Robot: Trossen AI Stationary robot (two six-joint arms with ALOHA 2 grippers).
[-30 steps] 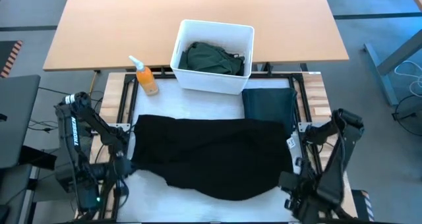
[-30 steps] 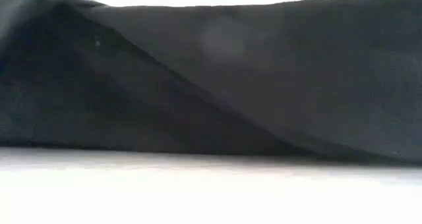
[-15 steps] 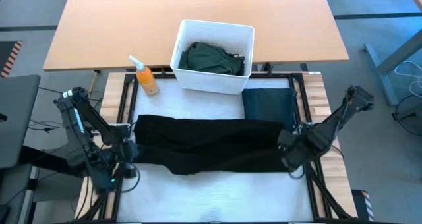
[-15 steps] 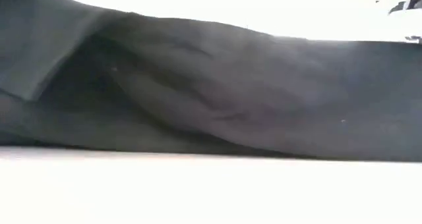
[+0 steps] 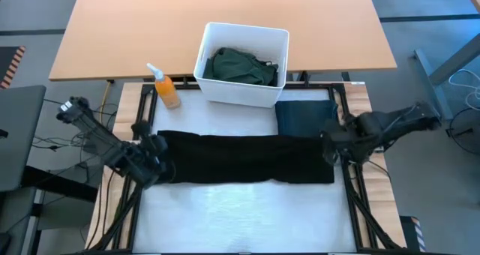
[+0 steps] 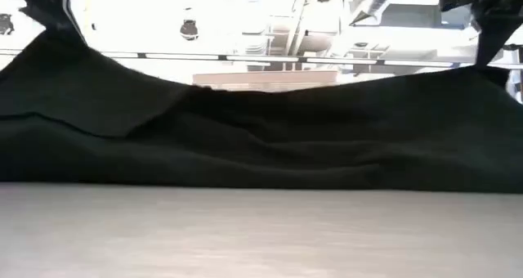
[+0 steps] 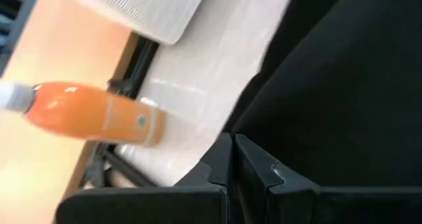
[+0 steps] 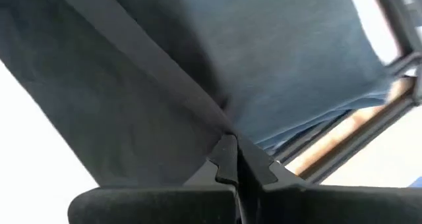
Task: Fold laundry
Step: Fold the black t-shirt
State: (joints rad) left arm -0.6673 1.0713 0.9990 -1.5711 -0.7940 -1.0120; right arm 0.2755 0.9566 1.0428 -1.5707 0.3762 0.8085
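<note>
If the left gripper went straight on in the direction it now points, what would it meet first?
Probably only the black garment that the left gripper is already shut on. Past its fingertips the cloth fills the left wrist view. The orange spray bottle lies off to one side, apparently out of that line, though depth is unclear.

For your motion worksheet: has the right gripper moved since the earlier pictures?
Yes. The right gripper, shut on the black cloth, has moved toward the white bin.

- Black garment (image 5: 244, 159) lies as a long band across the white table (image 5: 247, 217).
- Left gripper (image 5: 154, 156) pinches its left end, right gripper (image 5: 331, 145) its right end.
- White bin (image 5: 241, 64) holds a green garment (image 5: 241, 65).
- Orange bottle (image 5: 165, 88) stands beside the bin.
</note>
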